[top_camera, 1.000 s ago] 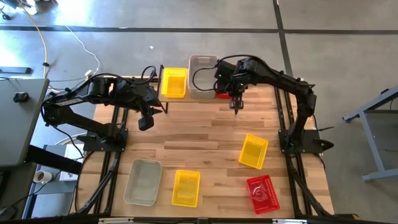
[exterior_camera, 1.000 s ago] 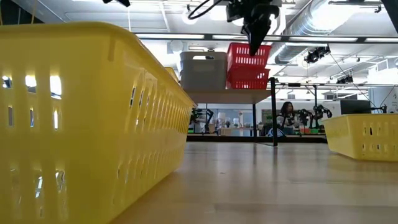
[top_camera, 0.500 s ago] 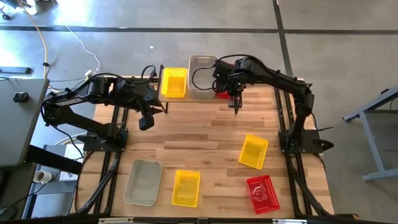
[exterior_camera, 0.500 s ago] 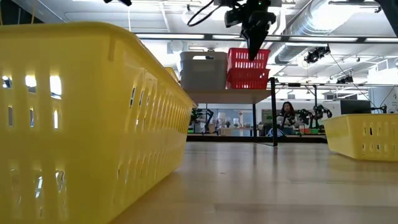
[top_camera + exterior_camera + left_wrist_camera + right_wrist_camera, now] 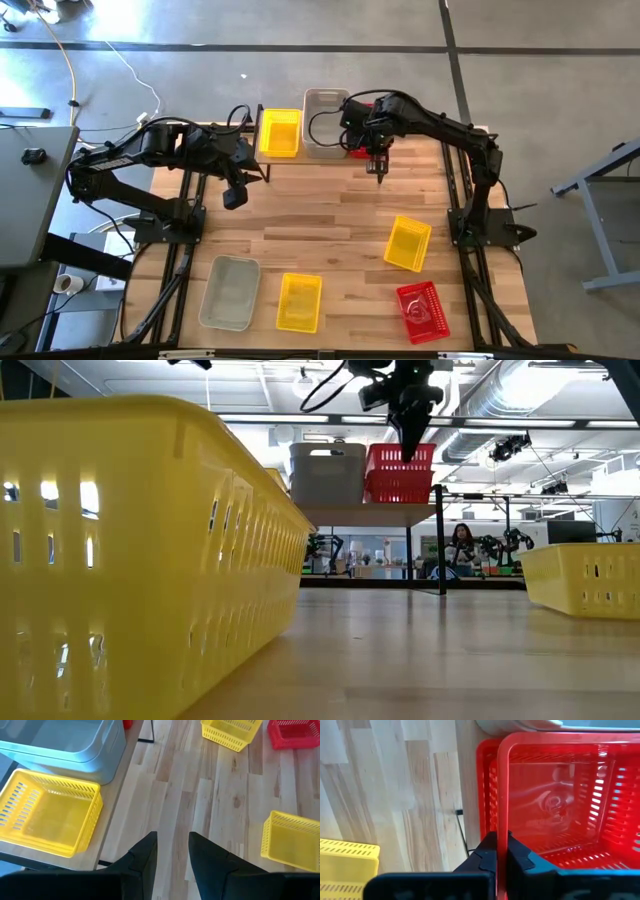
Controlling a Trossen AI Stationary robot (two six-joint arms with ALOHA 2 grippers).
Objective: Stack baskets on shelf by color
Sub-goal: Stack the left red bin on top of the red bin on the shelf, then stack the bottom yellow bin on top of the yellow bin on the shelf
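We watched the right hand, pinching the red plastic mesh basket's rim, ease it onto its red twin on the shelf; left hand idled, narrowly parted.

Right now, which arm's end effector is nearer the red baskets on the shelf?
The right end effector, clamped on the upper red basket's rim. The left end effector hangs beyond the shelf's other end.

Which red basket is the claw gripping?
The top red basket on the shelf; the right claw pinches its rim. The other red basket lies alone on the table.
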